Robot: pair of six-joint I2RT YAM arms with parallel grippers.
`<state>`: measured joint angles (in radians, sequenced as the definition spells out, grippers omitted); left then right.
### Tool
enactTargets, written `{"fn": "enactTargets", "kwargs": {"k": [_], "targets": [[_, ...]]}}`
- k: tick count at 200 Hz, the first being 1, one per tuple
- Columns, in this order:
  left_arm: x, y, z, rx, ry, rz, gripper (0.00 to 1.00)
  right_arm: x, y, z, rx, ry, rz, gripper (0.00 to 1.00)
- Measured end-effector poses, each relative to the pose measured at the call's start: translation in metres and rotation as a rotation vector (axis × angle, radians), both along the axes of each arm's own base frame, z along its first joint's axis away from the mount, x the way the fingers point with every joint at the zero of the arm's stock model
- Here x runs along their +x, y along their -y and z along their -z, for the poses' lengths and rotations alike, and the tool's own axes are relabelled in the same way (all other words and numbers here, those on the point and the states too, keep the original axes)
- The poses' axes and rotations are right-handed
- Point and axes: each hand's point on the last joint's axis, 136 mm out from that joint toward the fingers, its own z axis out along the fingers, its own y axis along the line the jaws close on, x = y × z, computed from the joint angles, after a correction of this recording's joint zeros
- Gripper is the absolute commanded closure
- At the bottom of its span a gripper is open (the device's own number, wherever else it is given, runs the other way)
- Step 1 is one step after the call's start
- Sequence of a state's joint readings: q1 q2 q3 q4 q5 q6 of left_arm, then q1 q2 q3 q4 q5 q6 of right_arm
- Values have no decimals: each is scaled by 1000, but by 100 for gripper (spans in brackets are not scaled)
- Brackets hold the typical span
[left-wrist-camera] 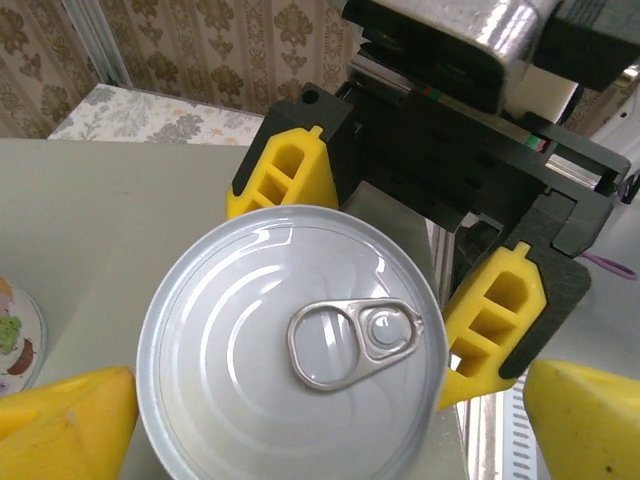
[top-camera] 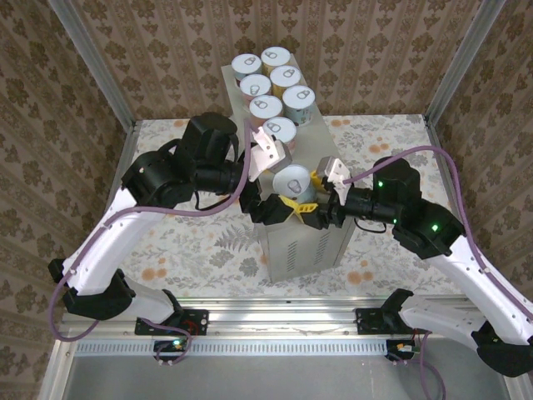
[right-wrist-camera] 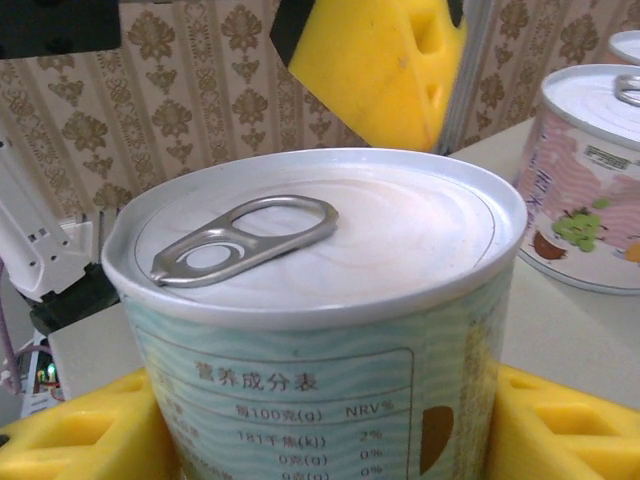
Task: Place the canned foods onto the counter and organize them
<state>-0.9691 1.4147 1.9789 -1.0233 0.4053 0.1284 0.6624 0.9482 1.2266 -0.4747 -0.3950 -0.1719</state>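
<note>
On the grey counter (top-camera: 304,242), a can (top-camera: 293,182) with a blue-green label stands upright near the front end. My right gripper (top-camera: 310,192) is shut on its sides; its yellow fingers (right-wrist-camera: 80,440) press the label from both sides. My left gripper (left-wrist-camera: 320,430) is open around the same can (left-wrist-camera: 290,350), with a gap at its right finger (left-wrist-camera: 590,420). Several more cans (top-camera: 271,83) stand in two rows at the counter's far end. A pink-labelled can (right-wrist-camera: 590,190) is the nearest of these.
The counter's top (left-wrist-camera: 120,220) is bare between the held can and the rows. A floral cloth (top-camera: 200,242) covers the floor around the counter. Metal frame posts (top-camera: 92,62) and patterned walls close in the sides and back.
</note>
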Motion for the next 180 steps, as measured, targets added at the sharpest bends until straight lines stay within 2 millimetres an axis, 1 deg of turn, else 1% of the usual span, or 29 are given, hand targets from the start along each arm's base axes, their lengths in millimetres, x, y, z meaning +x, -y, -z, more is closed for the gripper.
{"fn": "enactTargets", "kwargs": {"k": [65, 91, 105, 115, 124, 144, 160, 180], "targets": [[7, 2, -7, -27, 31, -22, 0, 7, 23, 2, 29, -13, 86, 43], [12, -3, -12, -44, 51, -46, 0, 11, 32, 3, 37, -18, 123, 40], [14, -10, -16, -58, 64, -65, 0, 16, 36, 4, 42, -21, 154, 39], [14, -17, -18, -69, 77, -82, 0, 20, 39, 5, 48, -24, 175, 34], [15, -25, -20, -81, 85, -100, 0, 23, 41, 5, 51, -24, 188, 30], [14, -43, -25, -108, 98, -145, 0, 27, 44, 6, 53, -24, 211, 25], [13, -57, -28, -131, 104, -176, 0, 28, 44, 11, 48, -40, 217, 23], [12, -67, -32, -153, 110, -201, 0, 29, 45, 12, 48, -47, 221, 20]]}}
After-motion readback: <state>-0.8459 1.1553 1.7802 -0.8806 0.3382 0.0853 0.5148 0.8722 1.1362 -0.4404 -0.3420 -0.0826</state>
